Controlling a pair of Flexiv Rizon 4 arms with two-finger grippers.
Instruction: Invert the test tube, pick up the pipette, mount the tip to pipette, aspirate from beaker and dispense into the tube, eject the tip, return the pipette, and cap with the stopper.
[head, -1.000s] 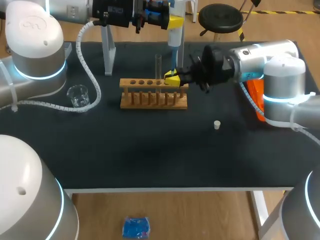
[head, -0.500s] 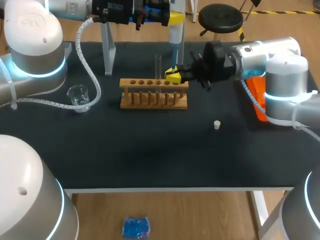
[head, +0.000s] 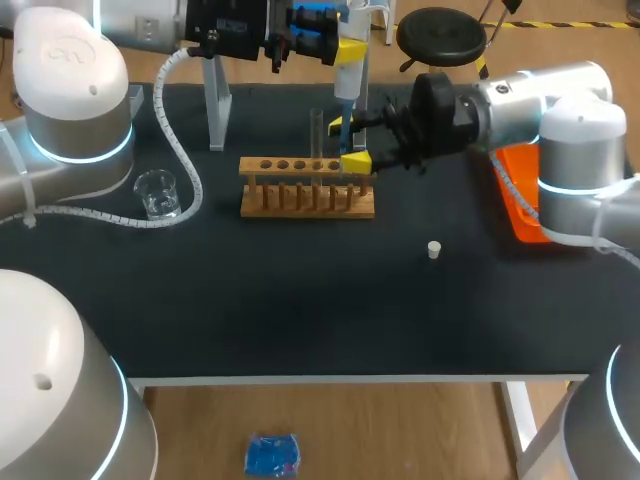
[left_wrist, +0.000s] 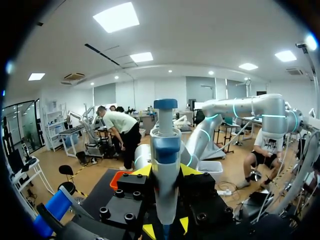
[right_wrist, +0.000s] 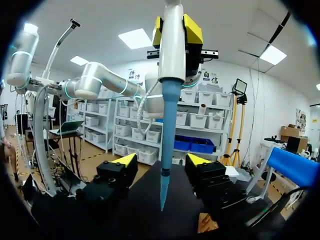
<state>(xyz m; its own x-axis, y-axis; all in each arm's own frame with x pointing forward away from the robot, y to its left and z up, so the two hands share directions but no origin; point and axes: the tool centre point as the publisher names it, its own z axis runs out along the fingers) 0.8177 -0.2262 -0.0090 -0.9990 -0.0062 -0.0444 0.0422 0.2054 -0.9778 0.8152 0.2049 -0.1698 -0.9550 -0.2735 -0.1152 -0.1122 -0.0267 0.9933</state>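
Note:
My left gripper (head: 349, 50) is shut on the white pipette (head: 346, 75), upright above the back of the table. A blue tip (right_wrist: 167, 125) sits on the pipette's lower end. It hangs between the fingers of my right gripper (right_wrist: 161, 166), which is open and clear of the tip on both sides. In the head view the right gripper (head: 350, 142) is just above the right end of the wooden rack (head: 307, 188). A clear test tube (head: 317, 133) stands upright in the rack. The left wrist view has the pipette (left_wrist: 165, 165) between the left gripper's (left_wrist: 166, 172) fingers.
A glass beaker (head: 157, 192) stands at the left. A small white stopper (head: 434, 250) lies right of the middle. An orange tray (head: 520, 195) sits under my right arm. A white stand (head: 215, 105) is at the back left.
My right gripper has opened and let go of the blue tip, which stays on the pipette. The right arm has risen slightly beside the rack.

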